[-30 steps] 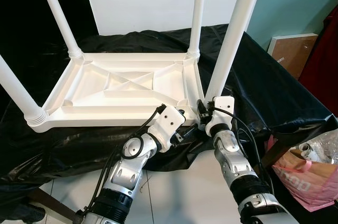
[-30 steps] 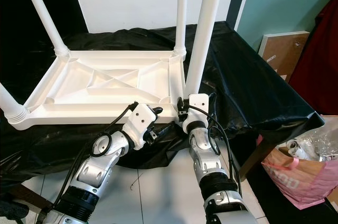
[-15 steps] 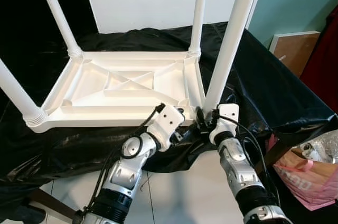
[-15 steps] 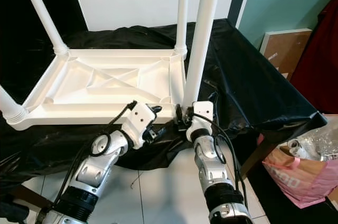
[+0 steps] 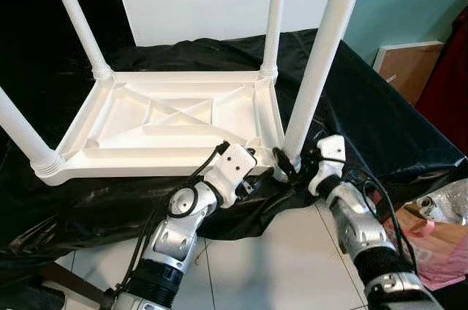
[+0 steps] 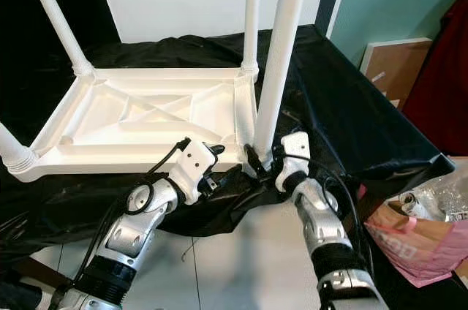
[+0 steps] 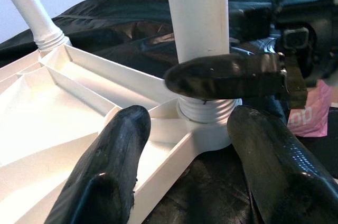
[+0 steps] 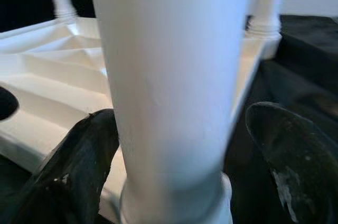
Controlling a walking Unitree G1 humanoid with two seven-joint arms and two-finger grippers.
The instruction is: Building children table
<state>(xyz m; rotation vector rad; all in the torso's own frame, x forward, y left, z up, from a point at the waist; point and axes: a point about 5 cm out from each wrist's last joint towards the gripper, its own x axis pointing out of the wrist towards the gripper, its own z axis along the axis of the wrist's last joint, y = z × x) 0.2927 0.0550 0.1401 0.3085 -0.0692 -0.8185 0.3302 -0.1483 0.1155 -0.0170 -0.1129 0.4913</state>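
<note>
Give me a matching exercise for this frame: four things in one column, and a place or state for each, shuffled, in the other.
1. table top
2. near right leg
3. pink bag
4. black sheet

a. on the floor at the right
b. upside down, ribs showing
c. spread under the white table
d. upright, between the right gripper's jaws

Pairs: 1-b, 2-d, 3-a, 4-c

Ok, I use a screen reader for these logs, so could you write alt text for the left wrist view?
A white table leg stands screwed into the corner of the upturned white tabletop on black sheeting. The left tool is open around that corner, and one finger of the right tool crosses the leg's threaded base.
</note>
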